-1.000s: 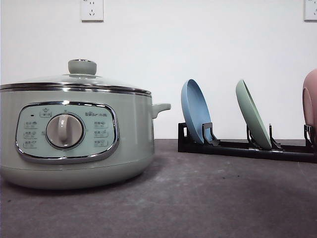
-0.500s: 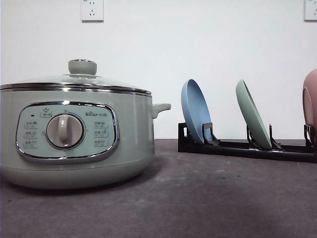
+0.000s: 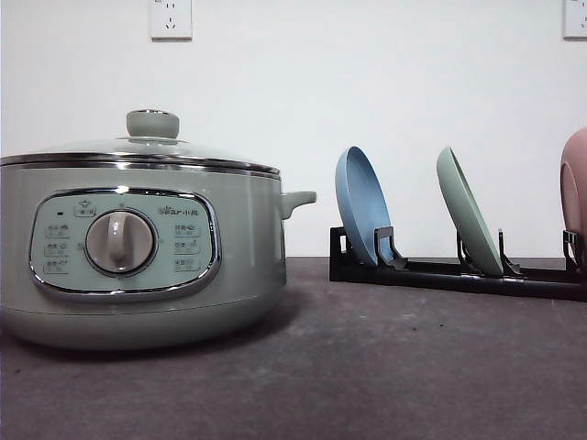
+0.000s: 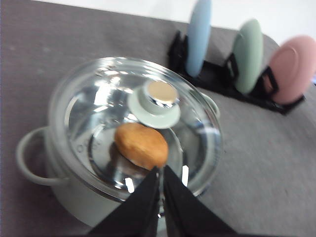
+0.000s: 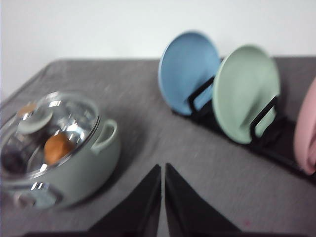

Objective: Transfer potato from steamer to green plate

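On the table (image 3: 385, 367), nothing has been shifted across the last second in the front view: steamer (image 3: 138, 247), lid and rack are placed exactly as before. No step of the task is judged to have been made; the lid is still seated, so the potato cannot yet be reached.

Potato (image 4: 141, 145): seen through the glass lid (image 4: 98, 108) from the left wrist, resting inside the steamer, beside and partly under the green knob (image 4: 154, 102). Lumpy oval, orange-brown, smooth skin. It is also caught, blurred, in the right wrist view (image 5: 58, 147).

Left gripper (image 4: 160, 197): hung over the steamer's near rim, jaws drawn almost together with a thin slit between, nothing held. Right gripper (image 5: 163, 197): held over bare table between steamer and rack, jaws likewise nearly closed, nothing held.

Steamer: round, pale sage-green body, glossy; chrome band around the control panel and lid rim; central dial (image 3: 120, 242); looped side handle (image 3: 298, 199). The lid is clear glass, strongly reflective.

Green plate (image 3: 466, 215): matte mint, shallow, round, stood on edge in a black slotted rack (image 3: 431, 272), between the blue plate (image 3: 360, 206) and the pink plate (image 3: 575, 197). It is not lying flat, so it is judged that it must be taken out and laid down, or the potato has nowhere to rest.

Table surface: dark grey, cloth-like, faintly mottled.
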Action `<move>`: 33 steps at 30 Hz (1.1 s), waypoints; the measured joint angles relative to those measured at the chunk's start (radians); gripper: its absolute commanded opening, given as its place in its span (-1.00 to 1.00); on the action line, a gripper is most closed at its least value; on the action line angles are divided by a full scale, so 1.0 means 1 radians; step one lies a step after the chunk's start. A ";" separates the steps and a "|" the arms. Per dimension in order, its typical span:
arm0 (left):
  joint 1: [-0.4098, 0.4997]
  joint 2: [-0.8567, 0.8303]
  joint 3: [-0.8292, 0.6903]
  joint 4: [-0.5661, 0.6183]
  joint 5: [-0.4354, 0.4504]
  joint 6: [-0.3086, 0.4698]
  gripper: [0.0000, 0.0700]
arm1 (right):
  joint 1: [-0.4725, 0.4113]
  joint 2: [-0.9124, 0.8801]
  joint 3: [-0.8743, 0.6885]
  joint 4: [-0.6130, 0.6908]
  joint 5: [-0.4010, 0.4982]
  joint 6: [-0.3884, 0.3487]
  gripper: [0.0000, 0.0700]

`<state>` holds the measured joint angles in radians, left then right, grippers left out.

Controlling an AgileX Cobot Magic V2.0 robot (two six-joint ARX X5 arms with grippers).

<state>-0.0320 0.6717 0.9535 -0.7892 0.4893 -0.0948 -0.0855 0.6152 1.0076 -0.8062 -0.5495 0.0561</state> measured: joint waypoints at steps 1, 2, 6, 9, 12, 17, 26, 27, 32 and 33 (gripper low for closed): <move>-0.009 0.002 0.001 -0.009 0.001 0.006 -0.99 | 0.003 0.008 0.005 -0.019 0.000 -0.010 -1.00; -0.018 0.002 0.001 -0.019 0.003 0.010 -0.99 | 0.007 0.016 0.008 -0.034 0.000 -0.020 -1.00; -0.037 0.002 0.001 -0.033 0.006 0.032 -0.99 | 0.022 0.028 0.009 -0.068 0.000 -0.045 -1.00; -0.041 0.002 0.001 -0.030 0.006 0.041 -0.98 | 0.026 0.028 0.009 -0.072 0.000 -0.053 -1.00; -0.041 0.002 0.001 -0.030 0.006 0.045 -0.69 | 0.026 0.026 0.009 -0.072 0.000 -0.054 -0.73; -0.041 0.002 0.001 -0.031 0.006 0.045 0.47 | 0.026 0.027 0.009 -0.072 0.000 -0.056 0.49; -0.041 0.002 0.001 -0.031 0.006 0.046 0.70 | 0.028 0.027 0.009 -0.072 0.001 -0.049 0.49; -0.041 0.002 0.001 -0.031 0.006 0.046 0.70 | 0.028 0.027 0.009 -0.072 0.001 -0.048 0.49; -0.041 0.002 0.001 -0.031 0.006 0.046 0.70 | 0.028 0.027 0.009 -0.072 0.001 -0.038 0.49; -0.041 0.002 0.001 -0.031 0.006 0.046 0.70 | 0.028 0.028 0.009 -0.072 0.001 -0.029 0.49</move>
<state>-0.0734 0.6739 0.9546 -0.8204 0.4953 -0.0490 -0.0570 0.6428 1.0164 -0.8777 -0.5488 0.0269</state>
